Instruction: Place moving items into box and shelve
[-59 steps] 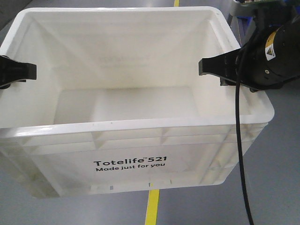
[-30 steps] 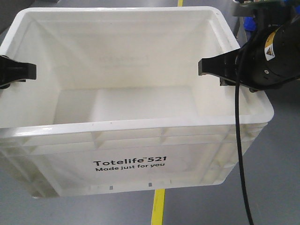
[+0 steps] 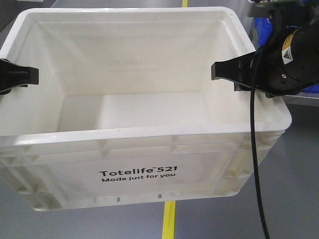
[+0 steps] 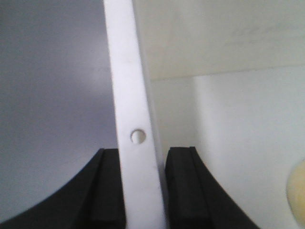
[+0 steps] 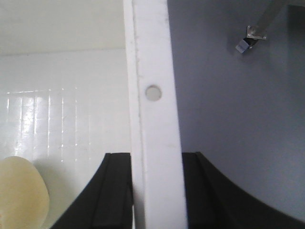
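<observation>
The box, a large white crate printed "Totelife 521", fills the front view and hangs above the grey floor. My left gripper is shut on its left rim, with one black finger outside the wall and the other inside. My right gripper is shut on the right rim in the same way. One of the moving items, pale yellow and rounded, lies on the box floor; its edge also shows as a pale yellow item in the left wrist view. No brownish item shows.
A yellow floor stripe runs under the box. Blue plastic and a grey ledge sit behind my right arm. A metal leg with a foot stands on the grey floor right of the box.
The box stays clamped in both grippers. The floor stripe and background have shifted, and more blue plastic and a grey ledge have come into view at the right.
</observation>
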Motion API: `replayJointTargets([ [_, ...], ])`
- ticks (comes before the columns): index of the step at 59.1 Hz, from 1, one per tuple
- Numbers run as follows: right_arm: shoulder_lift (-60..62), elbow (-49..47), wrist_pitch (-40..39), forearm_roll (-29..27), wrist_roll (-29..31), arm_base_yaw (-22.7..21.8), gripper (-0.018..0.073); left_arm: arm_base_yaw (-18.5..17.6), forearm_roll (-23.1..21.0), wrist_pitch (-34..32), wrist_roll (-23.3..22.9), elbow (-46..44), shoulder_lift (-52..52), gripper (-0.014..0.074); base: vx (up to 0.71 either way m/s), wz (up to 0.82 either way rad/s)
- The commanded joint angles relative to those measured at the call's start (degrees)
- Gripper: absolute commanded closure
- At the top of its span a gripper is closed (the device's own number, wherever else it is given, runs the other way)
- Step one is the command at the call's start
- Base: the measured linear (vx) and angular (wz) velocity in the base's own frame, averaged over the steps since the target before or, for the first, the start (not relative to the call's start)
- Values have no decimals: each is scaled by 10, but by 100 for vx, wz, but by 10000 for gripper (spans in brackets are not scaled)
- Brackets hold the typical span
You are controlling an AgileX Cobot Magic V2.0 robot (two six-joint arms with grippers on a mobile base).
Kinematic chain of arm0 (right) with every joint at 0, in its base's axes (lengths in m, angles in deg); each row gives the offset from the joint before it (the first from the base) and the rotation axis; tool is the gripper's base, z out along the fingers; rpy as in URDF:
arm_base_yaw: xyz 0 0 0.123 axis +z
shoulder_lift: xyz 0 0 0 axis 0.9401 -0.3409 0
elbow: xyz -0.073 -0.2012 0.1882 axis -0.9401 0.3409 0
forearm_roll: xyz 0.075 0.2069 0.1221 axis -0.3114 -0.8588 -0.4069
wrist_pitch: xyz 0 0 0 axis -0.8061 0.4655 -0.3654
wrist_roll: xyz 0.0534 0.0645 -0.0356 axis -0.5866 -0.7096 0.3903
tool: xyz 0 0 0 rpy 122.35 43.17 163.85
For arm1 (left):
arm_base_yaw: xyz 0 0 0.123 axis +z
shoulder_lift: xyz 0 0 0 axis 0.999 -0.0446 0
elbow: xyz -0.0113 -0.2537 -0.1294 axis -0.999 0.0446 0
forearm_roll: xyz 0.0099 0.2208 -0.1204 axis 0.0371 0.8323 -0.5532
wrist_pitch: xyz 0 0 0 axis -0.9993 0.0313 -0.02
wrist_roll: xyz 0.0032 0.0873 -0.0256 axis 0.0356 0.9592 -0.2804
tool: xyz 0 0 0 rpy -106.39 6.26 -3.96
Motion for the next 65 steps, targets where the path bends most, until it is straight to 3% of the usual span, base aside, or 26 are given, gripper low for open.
replayJointTargets([
  [1, 20, -23, -23, 71, 2, -4, 449, -2, 39, -73, 10, -24, 20, 428, 41, -8],
  [65, 20, -23, -23, 71, 2, -4, 449, -2, 39, -73, 10, -24, 20, 428, 43, -4],
])
